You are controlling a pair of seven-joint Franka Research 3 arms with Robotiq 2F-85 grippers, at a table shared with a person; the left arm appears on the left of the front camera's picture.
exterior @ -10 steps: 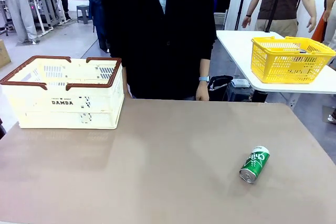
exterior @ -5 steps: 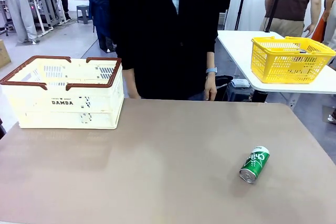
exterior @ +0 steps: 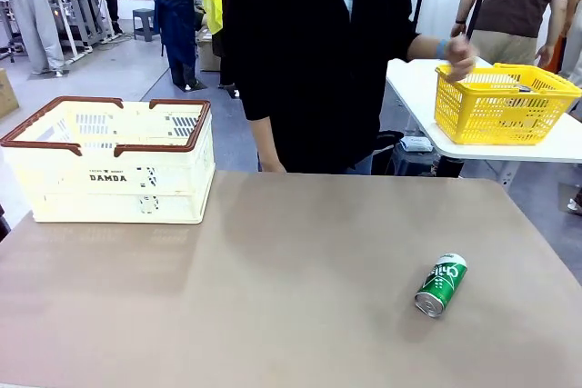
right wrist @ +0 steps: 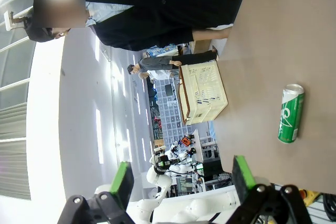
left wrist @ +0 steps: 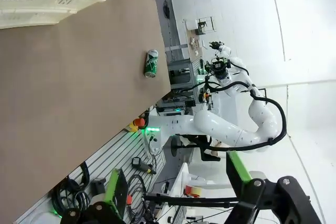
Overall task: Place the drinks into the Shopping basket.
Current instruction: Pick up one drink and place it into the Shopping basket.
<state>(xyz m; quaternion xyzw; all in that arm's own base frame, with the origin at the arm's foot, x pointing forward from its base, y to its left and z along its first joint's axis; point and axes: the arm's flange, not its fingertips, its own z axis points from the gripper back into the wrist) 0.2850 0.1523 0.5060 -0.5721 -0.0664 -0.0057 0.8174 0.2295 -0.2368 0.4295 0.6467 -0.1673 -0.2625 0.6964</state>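
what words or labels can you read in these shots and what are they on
"DAMDA": black print on the front wall of the cream basket.
Small line above "DAMDA": too small to read.
White lettering on the green can: stylised, cannot be read.

So the green can (exterior: 441, 285) is lying on its side toward the near right corner of the worktop (exterior: 291, 297). It has white lettering, and one silver end points at the near edge. The cream shopping basket (exterior: 114, 163) has a brown rim, perforated sides and black DAMDA print. It sits upright at the far left corner, well apart from the can.
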